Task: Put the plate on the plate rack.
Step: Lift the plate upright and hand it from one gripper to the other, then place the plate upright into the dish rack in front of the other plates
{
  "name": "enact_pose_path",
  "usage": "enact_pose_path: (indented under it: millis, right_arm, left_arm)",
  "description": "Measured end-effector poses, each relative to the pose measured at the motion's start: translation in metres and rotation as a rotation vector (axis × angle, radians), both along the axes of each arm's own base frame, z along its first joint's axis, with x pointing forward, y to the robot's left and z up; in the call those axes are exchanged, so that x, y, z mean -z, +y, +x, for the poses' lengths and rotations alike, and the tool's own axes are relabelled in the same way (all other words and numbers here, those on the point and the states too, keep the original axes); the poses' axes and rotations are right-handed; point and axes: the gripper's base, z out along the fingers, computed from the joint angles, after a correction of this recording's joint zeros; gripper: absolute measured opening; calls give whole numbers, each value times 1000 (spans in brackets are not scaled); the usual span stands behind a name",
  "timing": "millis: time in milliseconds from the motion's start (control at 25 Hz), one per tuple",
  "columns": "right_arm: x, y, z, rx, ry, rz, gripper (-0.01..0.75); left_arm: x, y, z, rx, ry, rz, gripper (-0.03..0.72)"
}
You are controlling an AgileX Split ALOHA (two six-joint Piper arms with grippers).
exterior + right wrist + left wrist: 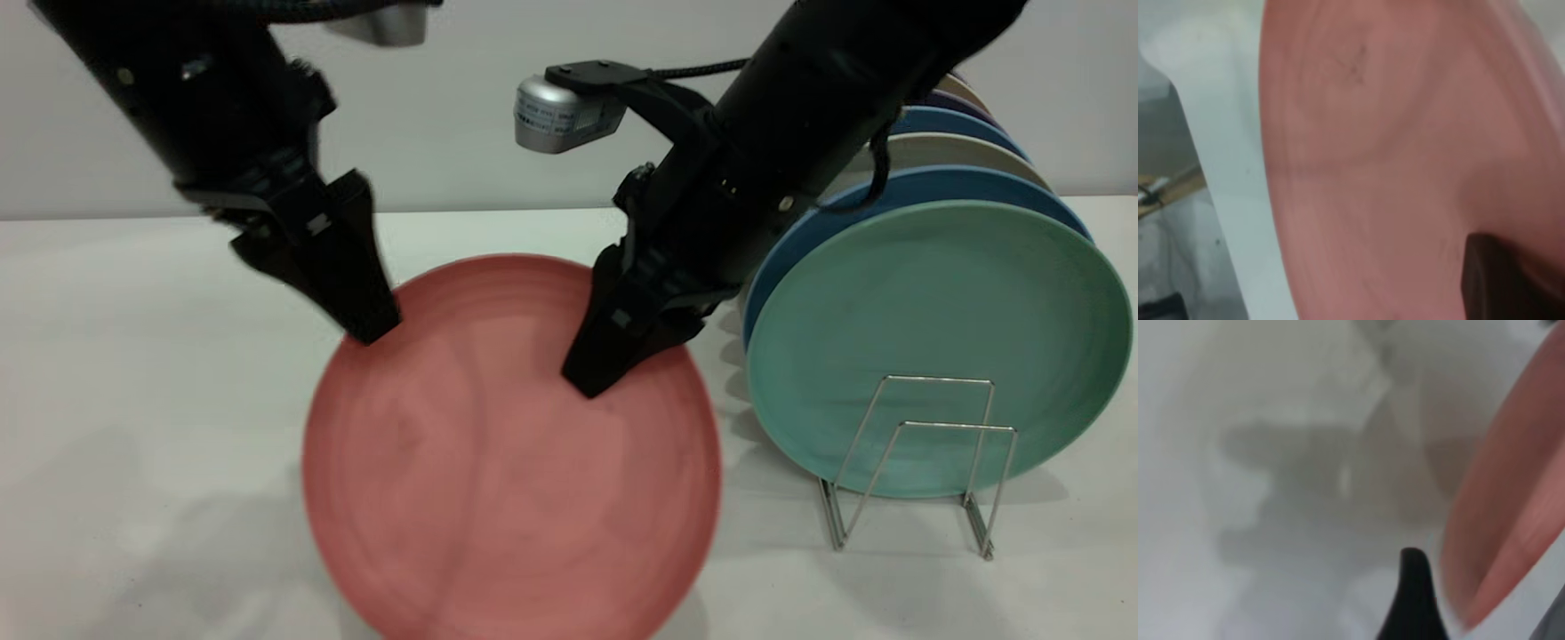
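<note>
You had the plate upright, your right gripper clamped on its top edge and left gripper, open, at its upper-left edge; next, carry it to the plate rack just beyond your right gripper.

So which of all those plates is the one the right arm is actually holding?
The salmon-pink plate, gripped by the right gripper. The teal-green plate and those behind it stand untouched in the plate rack.
</note>
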Motion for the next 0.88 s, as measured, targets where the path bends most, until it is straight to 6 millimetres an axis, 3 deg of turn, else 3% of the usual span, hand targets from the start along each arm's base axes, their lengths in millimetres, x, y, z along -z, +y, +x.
enact_pose_path:
  millis: [160,320,600,880]
  right_arm:
    - [-21,-3,-2,-24,-14,-26,102]
    - [-46,-10,-8,-39,-48,-61,102]
    - [-79,-30,-19,15,-68,-210,102]
    - [-109,-47,-32,61,-122,-327,102]
  left_arm:
    - [2,10,-1,-52,20,109,641]
    - [3,18,2,-153,15,178,582]
    - [3,48,15,-413,17,171,498]
    - [3,70,23,-582,24,154,485]
